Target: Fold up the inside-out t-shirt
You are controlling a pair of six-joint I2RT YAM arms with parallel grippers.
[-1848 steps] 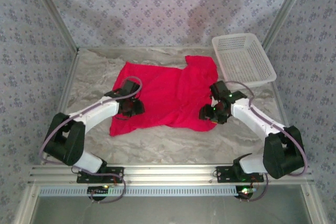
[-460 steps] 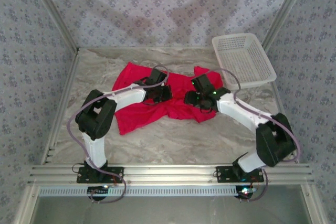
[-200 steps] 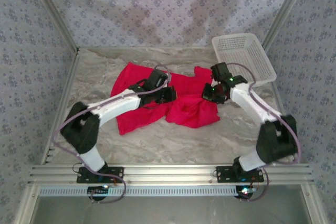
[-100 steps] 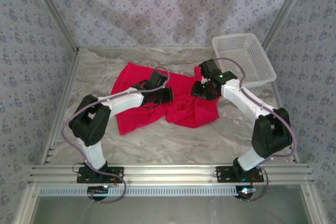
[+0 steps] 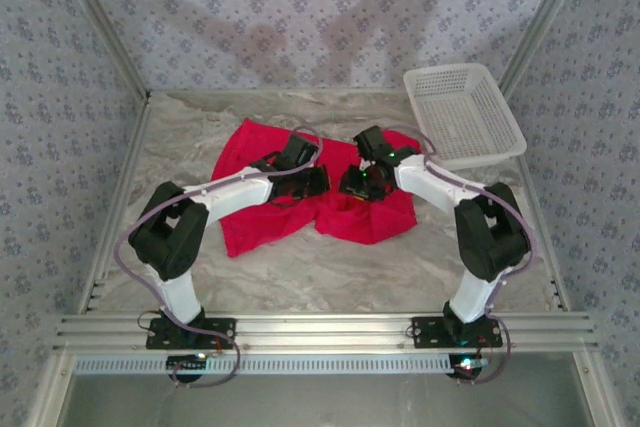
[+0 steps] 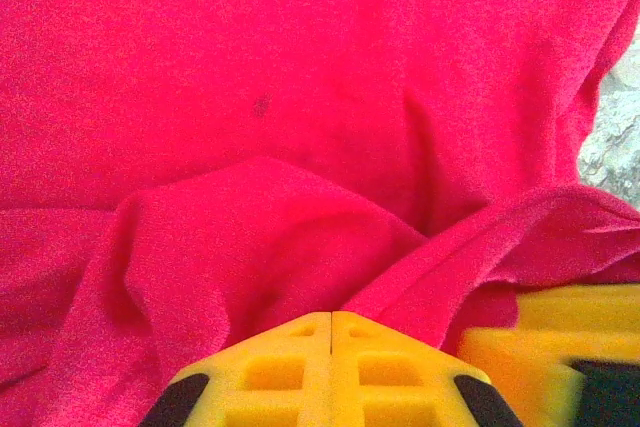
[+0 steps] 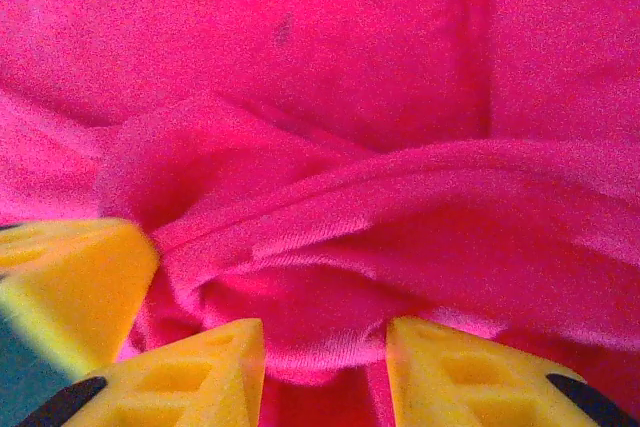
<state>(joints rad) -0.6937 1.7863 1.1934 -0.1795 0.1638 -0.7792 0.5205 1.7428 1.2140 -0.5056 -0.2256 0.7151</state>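
The marbled bench is left bare along its near side. Toward the middle, the inside-out t-shirt is spread as a rumpled red heap, drawn into folds at its centre. The left pincer is placed on that bunched centre. In the left wrist view its yellow fingers are seen pressed together, closed on a ridge of the red cloth that runs out from their tips. Just to the right of it, the right pincer is set on the shirt. In the right wrist view its fingers are held apart, open, with a thick roll of cloth lying between them. At the far right, a white mesh basket is stood beyond the shirt.
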